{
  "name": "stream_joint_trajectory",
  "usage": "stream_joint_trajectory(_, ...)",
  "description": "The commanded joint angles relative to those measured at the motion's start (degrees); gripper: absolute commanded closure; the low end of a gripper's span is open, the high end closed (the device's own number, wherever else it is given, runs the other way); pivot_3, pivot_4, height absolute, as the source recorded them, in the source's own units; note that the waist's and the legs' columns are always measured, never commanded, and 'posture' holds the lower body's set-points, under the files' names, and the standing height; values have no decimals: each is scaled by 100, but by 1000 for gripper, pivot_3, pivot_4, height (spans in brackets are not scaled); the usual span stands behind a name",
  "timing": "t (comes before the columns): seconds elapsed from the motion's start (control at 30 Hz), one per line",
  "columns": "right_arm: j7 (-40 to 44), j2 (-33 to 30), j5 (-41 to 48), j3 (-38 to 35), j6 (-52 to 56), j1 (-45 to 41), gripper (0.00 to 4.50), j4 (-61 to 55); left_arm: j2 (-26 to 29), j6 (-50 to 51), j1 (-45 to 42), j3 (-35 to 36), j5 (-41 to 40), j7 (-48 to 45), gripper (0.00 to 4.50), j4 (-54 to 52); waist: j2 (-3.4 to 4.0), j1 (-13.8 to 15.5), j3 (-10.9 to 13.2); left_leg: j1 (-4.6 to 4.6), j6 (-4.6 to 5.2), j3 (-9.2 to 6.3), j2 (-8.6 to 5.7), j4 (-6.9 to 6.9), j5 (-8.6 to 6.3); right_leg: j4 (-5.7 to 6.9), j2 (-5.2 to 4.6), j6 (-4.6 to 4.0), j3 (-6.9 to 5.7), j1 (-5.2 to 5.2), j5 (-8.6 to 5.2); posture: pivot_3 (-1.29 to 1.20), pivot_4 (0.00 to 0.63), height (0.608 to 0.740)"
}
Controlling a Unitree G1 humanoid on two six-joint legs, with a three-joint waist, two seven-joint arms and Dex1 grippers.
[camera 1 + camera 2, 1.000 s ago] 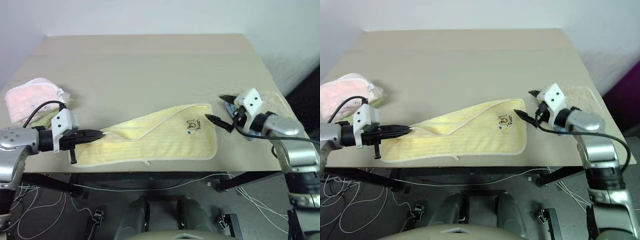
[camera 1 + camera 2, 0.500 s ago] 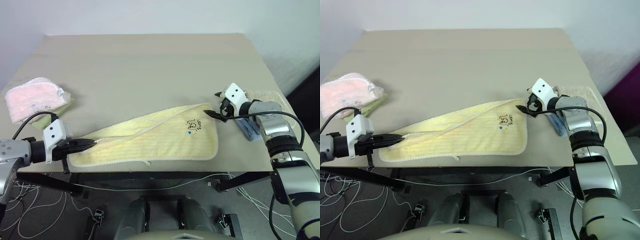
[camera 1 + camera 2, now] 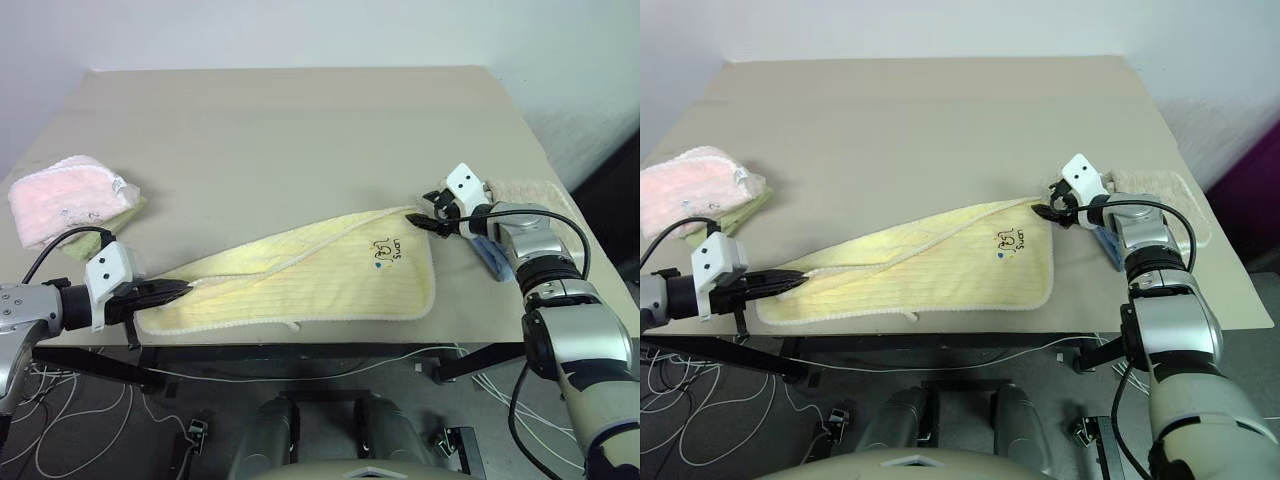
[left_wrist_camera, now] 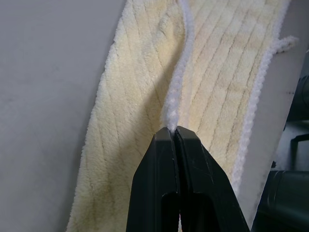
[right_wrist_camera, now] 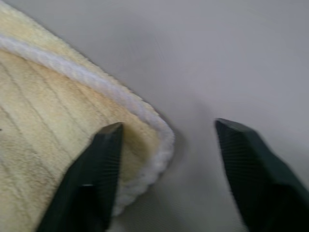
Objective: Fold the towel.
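Left gripper (image 4: pixel 173 133) is pinching the yellow towel (image 3: pixel 310 275)'s folded-over edge at its left end, while right gripper (image 5: pixel 166 145) is straddling its far-right corner, fingers spread.

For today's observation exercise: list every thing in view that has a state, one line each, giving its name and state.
towel: partly folded, lying flat along the table's front edge.
left gripper: shut on the towel's whitish edge.
right gripper: open, its fingers either side of the towel's far corner.
pink towel: folded, stacked on another cloth.
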Motion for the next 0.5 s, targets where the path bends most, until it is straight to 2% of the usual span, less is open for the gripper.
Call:
stream_joint_trajectory(0.03, 77, 34, 98, -156, 25, -165, 2739, -11, -9, -37, 11, 84, 10, 21, 4500, -122, 0, 0, 0, 0, 0, 0, 0, 0, 0, 0, 0, 0, 0, 0, 0, 0, 150, 740)
stream_joint_trajectory(0.2, 121, 37, 98, -201, 71, -176, 4465, -37, -45, -49, 9, 64, 25, 29, 4500, -103, 0, 1, 0, 0, 0, 0, 0, 0, 0, 0, 0, 0, 0, 0, 0, 0, 150, 740)
stream_joint_trajectory(0.37, 363, -21, 149, -248, -62, -120, 4465, -317, -106, -77, 14, 148, 22, 96, 4500, -64, 1, 0, 0, 0, 0, 0, 0, 0, 0, 0, 0, 0, 0, 0, 0, 0, 150, 740)
stream_joint_trajectory(0.5, 648, -268, 237, -342, -241, -160, 4465, -878, -294, -176, -427, 414, 12, 522, 4500, 276, 12, 17, 7, 0, 0, 0, 0, 0, 0, 1, 0, 0, 0, -1, 0, 0, 150, 740)
